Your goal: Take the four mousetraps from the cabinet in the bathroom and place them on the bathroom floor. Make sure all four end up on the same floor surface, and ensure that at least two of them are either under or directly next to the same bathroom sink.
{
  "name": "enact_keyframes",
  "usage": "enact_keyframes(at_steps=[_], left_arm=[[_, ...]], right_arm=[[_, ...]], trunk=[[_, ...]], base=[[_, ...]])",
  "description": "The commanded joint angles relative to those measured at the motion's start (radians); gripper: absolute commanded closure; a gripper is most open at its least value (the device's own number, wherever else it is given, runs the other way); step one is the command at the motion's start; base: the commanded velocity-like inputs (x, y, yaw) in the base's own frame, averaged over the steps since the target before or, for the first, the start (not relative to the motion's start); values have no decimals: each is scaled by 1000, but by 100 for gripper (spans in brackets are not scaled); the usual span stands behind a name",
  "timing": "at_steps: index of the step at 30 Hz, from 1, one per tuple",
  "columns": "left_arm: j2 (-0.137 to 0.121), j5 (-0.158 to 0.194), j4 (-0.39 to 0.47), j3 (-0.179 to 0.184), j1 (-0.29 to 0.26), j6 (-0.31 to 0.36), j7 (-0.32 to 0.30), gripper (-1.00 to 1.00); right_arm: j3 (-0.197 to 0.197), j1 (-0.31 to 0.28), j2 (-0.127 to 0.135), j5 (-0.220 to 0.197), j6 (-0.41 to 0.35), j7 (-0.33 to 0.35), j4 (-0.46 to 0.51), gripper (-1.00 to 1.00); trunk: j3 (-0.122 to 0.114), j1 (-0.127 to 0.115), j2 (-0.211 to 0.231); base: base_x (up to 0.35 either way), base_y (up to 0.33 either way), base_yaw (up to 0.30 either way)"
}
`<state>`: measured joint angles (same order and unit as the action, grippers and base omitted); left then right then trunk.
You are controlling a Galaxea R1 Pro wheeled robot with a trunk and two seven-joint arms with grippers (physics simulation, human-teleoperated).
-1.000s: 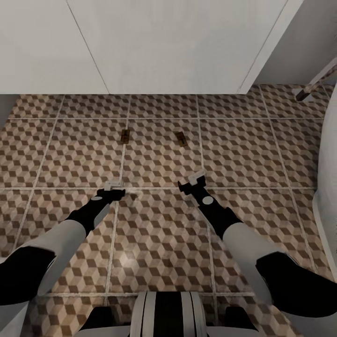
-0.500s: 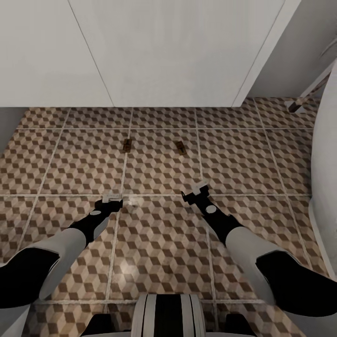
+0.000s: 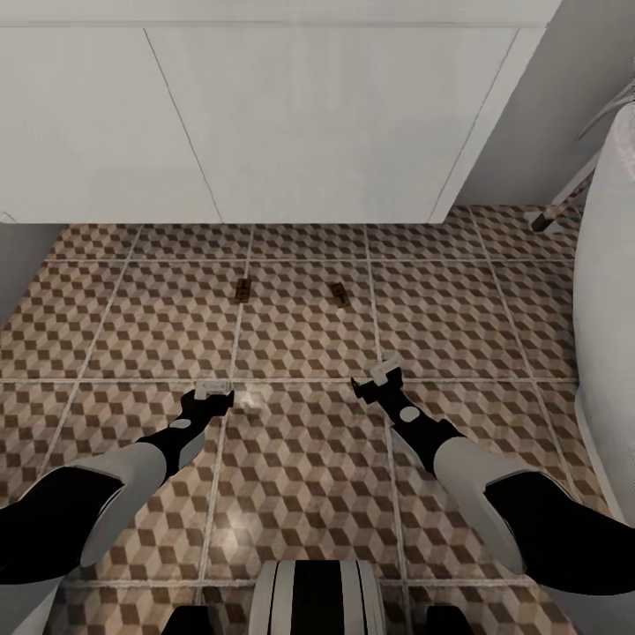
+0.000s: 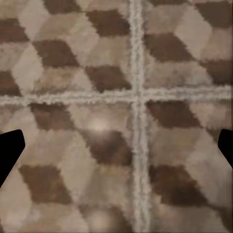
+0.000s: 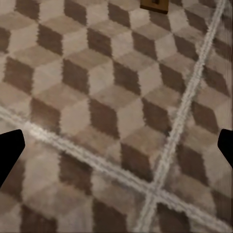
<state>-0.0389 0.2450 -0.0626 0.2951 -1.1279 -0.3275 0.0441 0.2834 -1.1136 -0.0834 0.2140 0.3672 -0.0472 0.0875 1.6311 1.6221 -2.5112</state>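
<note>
Two traps down, backing off from the sink

View pulls back over the last second; two mousetraps [image 3: 241, 289] [image 3: 339, 294] sit on the bathroom floor [image 3: 459, 317] before the white sink unit [image 3: 335, 123]. Left gripper [image 3: 212, 389] and right gripper [image 3: 377, 377] jaws spread, empty. Two more needed, I reckon.

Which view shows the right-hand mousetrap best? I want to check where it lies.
The head view: the right mousetrap lies whole on the tiled floor, beside the other mousetrap, in front of the white unit. The right wrist view catches just its cut-off edge. The left wrist view shows bare tiles.
</note>
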Motion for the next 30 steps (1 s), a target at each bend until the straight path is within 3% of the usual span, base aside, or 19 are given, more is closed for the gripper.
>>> enact_keyframes(at_steps=[1, 15, 26, 30], left_arm=[[1, 7, -6, 9, 2, -10, -1, -100], [2, 7, -14, 9, 62, -67, -6, -100], [5, 7, -14, 9, 108, -96, -6, -100], [19, 6, -14, 8, 123, -103, -5, -100]], right_arm=[[0, 0, 1, 7, 9, -5, -6, -100], [0, 30, 4, -51, 76, -5, -35, -100], [0, 46, 4, -59, 101, -5, -38, -100], [0, 52, 4, -59, 103, -5, -38, -100]], trunk=[[-3, -1, 0], [-58, -7, 3], [-100, -12, 6], [-116, -14, 7]], base=[[0, 0, 0], [0, 0, 0], [0, 0, 0], [0, 0, 0]])
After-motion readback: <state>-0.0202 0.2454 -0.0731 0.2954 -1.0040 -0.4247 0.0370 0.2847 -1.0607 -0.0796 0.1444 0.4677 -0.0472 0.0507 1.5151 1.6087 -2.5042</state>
